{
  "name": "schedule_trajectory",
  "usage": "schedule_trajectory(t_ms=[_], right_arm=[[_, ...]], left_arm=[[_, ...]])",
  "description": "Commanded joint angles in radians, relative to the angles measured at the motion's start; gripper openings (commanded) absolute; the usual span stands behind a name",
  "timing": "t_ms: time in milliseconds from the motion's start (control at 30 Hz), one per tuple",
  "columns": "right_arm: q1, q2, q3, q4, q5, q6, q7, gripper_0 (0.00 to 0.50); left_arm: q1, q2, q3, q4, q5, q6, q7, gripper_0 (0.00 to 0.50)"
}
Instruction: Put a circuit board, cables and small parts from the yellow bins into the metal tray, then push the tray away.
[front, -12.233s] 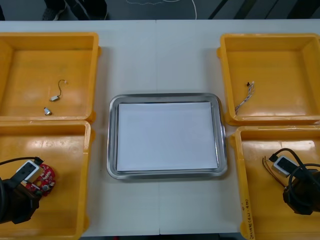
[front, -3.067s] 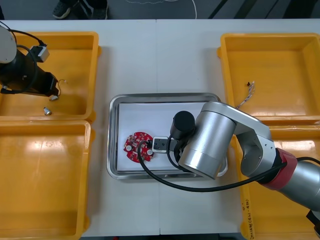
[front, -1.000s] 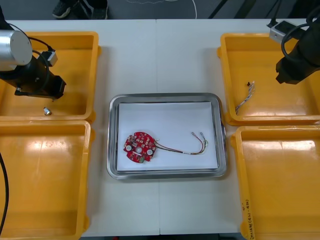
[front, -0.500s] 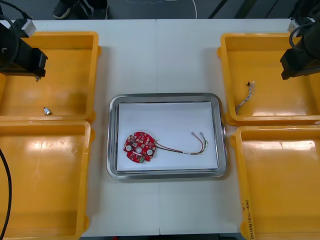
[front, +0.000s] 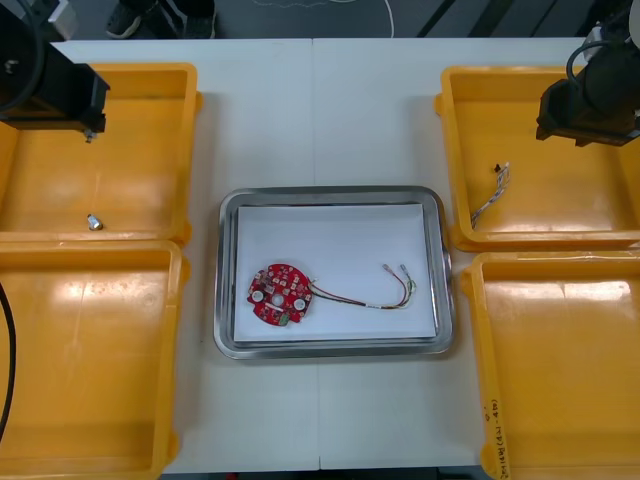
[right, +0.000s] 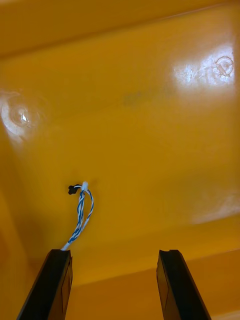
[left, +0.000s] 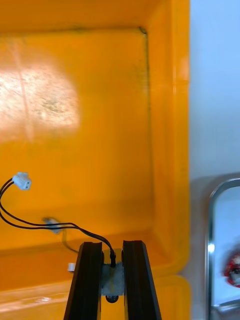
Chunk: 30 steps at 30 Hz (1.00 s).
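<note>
Left gripper (left: 112, 247): upper left of the front view, over the upper-left yellow bin (front: 140, 180). Fingers narrow, clamped on a held metal part (left: 112, 278). A black cable (left: 47, 225) trails from that part and ends in a white plug (left: 21, 181).

Right gripper (right: 112, 256): upper right of the front view, over the upper-right yellow bin (front: 570, 190). Fingers spread wide, nothing between them.

Blue and white cable (right: 80, 216): twisted, lying on the floor of the upper-right bin, at its left side in the front view. It is well below the fingers of the right gripper, clear of them.

Loose metal part (front: 94, 222): on the floor of the upper-left bin, near its lower wall in the front view.

Tray (front: 228, 270): centre of the table (front: 320, 110), between the bins, white inside.

Circuit board (front: 277, 295): round, red, flat in the lower-left part of the tray.

Red and yellow cable (front: 365, 297): in the tray, running from the board's right edge toward the tray's right side, with its free ends there.

Lower-left bin (front: 90, 380) and lower-right bin (front: 560, 380): bare yellow floors in the front view.
</note>
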Motion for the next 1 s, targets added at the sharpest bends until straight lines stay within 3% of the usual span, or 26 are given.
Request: schedule_trajectory(t_ms=[33, 333, 533, 767, 1000], right_arm=[[0.023, 0.003, -0.016, -0.018, -0.023, -0.024, -0.114, 0.491], [0.039, 0.003, 0.064, -0.018, -0.043, -0.079, -0.349, 0.491], [0.068, 0.018, 0.067, -0.018, -0.045, -0.131, -0.433, 0.491], [0.088, 0.03, 0.093, -0.018, -0.046, -0.145, -0.536, 0.49], [0.098, 0.035, 0.162, -0.014, -0.037, -0.202, -0.596, 0.491]], left_arm=[[-0.053, 0.017, -0.092, -0.065, 0.071, 0.008, 0.211, 0.0], [-0.053, -0.044, -0.204, -0.14, 0.108, 0.008, 0.387, 0.0], [-0.053, -0.092, -0.276, -0.168, 0.105, 0.008, 0.472, 0.0], [-0.055, -0.171, -0.345, -0.176, 0.053, 0.008, 0.57, 0.0], [-0.055, -0.21, -0.458, -0.169, 0.012, 0.008, 0.656, 0.0]])
